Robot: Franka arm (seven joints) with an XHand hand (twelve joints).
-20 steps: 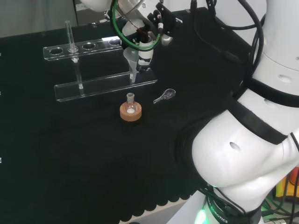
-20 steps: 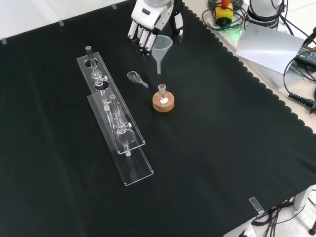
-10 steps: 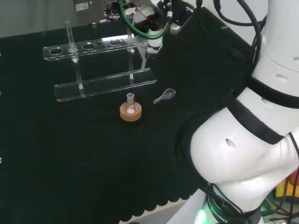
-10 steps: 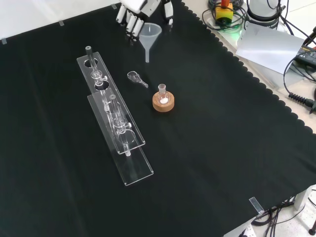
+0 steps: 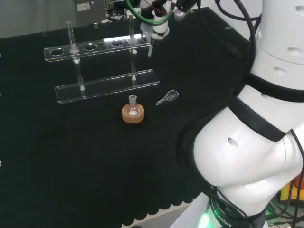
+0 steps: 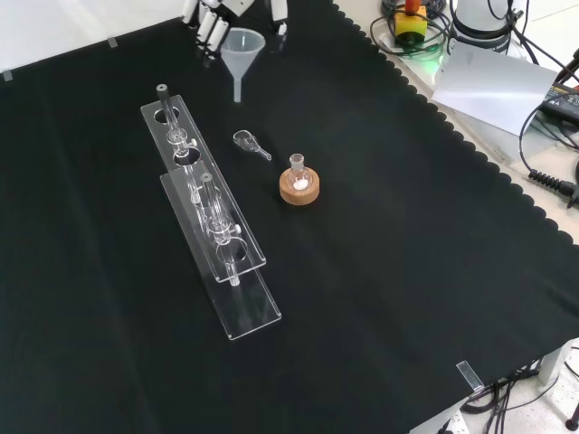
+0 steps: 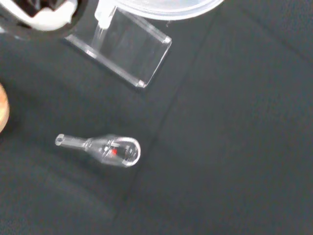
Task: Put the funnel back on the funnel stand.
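One funnel (image 6: pixel 242 51) held aloft in hand (image 6: pixel 210 13), fingers curled round rim, at 12 o'clock of front view. Stem points straight down, axis vertical. Stand (image 6: pixel 201 198) lies toward 7 o'clock from funnel; nearest hole just below-left of stem tip. Funnel clear, wide cone, thin stem.

On my desk (image 6: pixel 380 298), draped in black cloth, a small round flask (image 6: pixel 298 172) with something white at its bottom sits upright in a cork ring (image 6: pixel 298 190). Near it a little clear glass scoop (image 6: pixel 250 143) lies on its side, apart from the ring.
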